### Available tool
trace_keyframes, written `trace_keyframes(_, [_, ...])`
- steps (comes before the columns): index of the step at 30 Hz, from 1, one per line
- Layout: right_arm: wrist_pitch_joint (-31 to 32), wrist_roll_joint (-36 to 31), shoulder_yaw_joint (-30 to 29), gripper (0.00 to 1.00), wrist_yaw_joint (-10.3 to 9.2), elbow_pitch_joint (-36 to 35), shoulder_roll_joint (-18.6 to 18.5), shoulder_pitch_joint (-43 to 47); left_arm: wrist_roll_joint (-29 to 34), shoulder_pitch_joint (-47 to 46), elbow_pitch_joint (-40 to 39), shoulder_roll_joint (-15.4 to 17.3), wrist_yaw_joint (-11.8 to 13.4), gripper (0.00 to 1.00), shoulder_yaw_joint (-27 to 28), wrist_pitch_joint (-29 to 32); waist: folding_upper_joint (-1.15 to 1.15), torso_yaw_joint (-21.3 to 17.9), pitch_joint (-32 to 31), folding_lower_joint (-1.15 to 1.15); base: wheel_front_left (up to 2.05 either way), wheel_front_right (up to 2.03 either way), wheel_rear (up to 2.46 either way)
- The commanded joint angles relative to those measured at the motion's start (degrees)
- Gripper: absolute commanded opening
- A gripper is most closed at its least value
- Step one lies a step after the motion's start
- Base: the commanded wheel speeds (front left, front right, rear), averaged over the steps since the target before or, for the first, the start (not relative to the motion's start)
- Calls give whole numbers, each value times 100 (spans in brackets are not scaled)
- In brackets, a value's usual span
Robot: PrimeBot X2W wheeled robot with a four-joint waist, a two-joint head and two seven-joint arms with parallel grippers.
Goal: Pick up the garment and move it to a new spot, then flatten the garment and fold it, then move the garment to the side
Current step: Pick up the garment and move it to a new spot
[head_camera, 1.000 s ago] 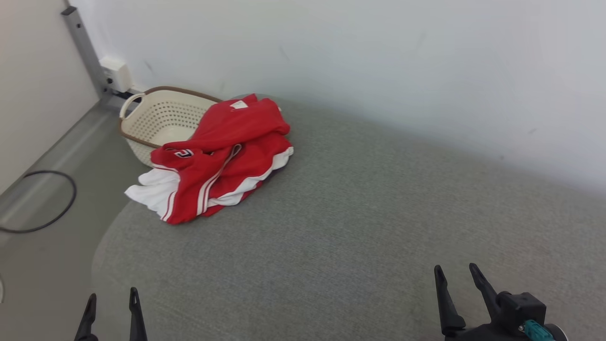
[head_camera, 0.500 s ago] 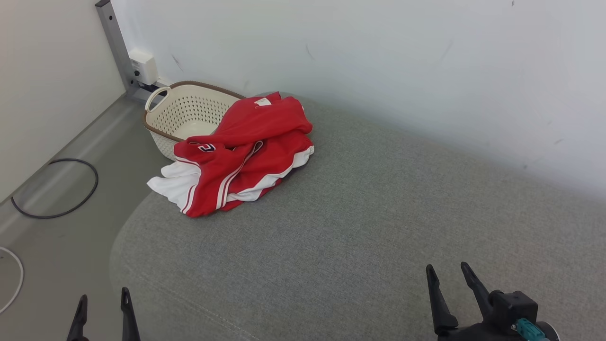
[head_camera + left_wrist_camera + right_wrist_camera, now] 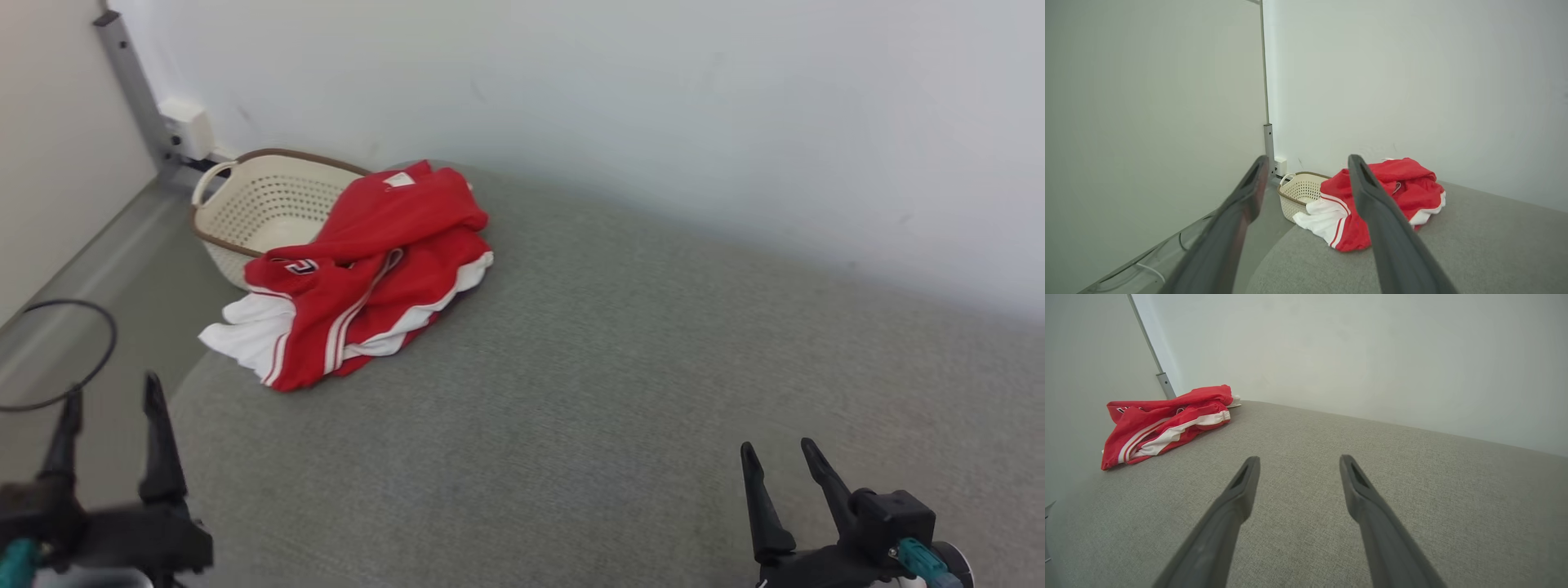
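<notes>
Both left gripper (image 3: 112, 385) and right gripper (image 3: 777, 446) are hanging wide open, empty; garment (image 3: 367, 269) is lying crumpled upper left, just beside basket (image 3: 261, 204).

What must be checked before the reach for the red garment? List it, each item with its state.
1. Left gripper open and empty: ok, jaws apart with nothing between them.
2. Right gripper open and empty: ok, same.
3. Garment free to lift: ok, it lies crumpled on the grey cushion with nothing on top.
4. Garment clear of the basket: cannot tell; it overlaps the rim in the head view, and contact is unclear.
5. Room to flatten it: ok, bare cushion lies between the garment and the right gripper.
6. A gripper within grasp of the garment: not ok, both are well apart from it.
</notes>
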Motion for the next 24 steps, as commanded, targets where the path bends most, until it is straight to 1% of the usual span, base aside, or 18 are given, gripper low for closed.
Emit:
trace_keyframes(1, [-6,-62,-9,100,4,-21,-31,-60,-71,-204,67,109,-80,100,59,33,0,-442,172,0,0,0,0])
trace_keyframes(2, [-6,-62,-9,100,4,-21,-31,-60,-71,-204,67,109,-80,100,59,33,0,-442,172,0,0,0,0])
trace_keyframes(8, [-55,-49,7,100,4,-111,-73,-166,-314,-962,209,417,-282,100,293,198,0,-1214,400,0,0,0,0])
trace_keyframes(12, [-115,27,43,100,4,-111,-77,-267,-510,-1491,519,625,-425,100,403,401,0,-1699,540,0,0,0,0])
trace_keyframes(20, [-265,103,95,100,4,9,-64,-496,-774,-2264,1729,1021,-712,100,532,735,0,-2498,797,0,0,0,0])
trace_keyframes(21, [-276,107,101,100,4,33,-63,-514,-747,-2323,1916,1100,-761,100,510,781,0,-2593,836,0,0,0,0])
trace_keyframes(23, [-320,120,92,100,4,69,-61,-553,-846,-2494,2202,1152,-863,100,526,835,0,-2746,905,0,0,0,0])
trace_keyframes(24, [-332,120,97,100,4,79,-61,-579,-847,-2555,2374,1247,-909,100,535,848,0,-2827,941,0,0,0,0])
